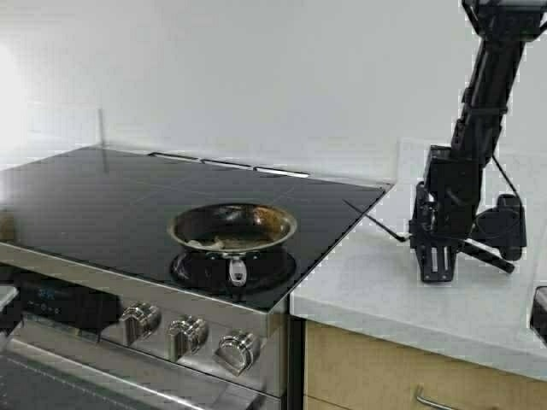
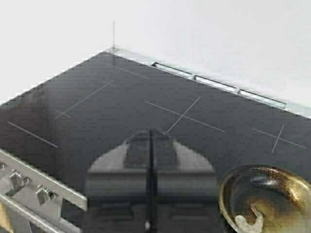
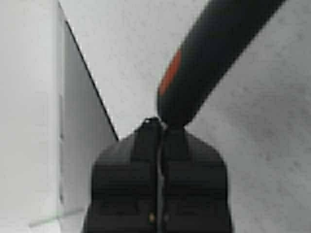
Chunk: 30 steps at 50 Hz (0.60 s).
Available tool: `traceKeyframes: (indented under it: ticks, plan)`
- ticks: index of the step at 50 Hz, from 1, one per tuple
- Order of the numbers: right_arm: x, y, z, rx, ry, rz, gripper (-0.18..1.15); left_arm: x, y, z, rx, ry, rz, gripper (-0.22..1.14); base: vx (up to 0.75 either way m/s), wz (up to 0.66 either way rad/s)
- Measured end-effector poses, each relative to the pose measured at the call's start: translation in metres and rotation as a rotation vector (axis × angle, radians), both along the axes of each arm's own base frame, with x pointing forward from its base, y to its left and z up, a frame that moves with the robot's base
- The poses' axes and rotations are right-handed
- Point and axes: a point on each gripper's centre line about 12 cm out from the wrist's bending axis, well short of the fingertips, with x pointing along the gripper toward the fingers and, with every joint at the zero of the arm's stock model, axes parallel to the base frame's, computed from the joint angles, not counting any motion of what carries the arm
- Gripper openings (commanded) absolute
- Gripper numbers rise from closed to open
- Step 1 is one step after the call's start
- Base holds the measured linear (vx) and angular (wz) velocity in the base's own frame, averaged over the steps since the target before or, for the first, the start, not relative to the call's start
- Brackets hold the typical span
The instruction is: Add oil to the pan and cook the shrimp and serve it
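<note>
While the right claw (image 1: 434, 272) points down over the counter (image 1: 385, 290), clenched, left claw (image 2: 150, 141) clenched above the stove (image 2: 97, 111).

pan (image 2: 266, 201) cropped at frame edge, black-and-orange handle (image 3: 204, 63) tip blurred, cropped

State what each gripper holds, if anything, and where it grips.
The left gripper is shut on nothing. The right gripper holds nothing; its fingertips only touch the end of a black, orange-marked utensil handle.
</note>
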Motion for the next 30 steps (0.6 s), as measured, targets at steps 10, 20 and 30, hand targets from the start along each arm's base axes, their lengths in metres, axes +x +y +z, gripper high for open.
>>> traceKeyframes:
  ticks: [10, 20, 30]
  plan:
    - [-0.015, 0.005, 0.01, -0.024, 0.035, 0.063, 0.1, 0.0, 0.0, 0.0, -0.002, -0.002, -0.001, 0.03, 0.0, 0.0]
    - [-0.017, 0.016, 0.049, -0.072, -0.061, 0.133, 0.1, 0.0, 0.0, 0.0, -0.002, 0.0, -0.001, 0.03, 0.0, 0.0]
    - [-0.022, 0.027, 0.102, -0.233, -0.157, 0.238, 0.1, 0.0, 0.0, 0.0, -0.002, 0.0, -0.001, 0.03, 0.0, 0.0]
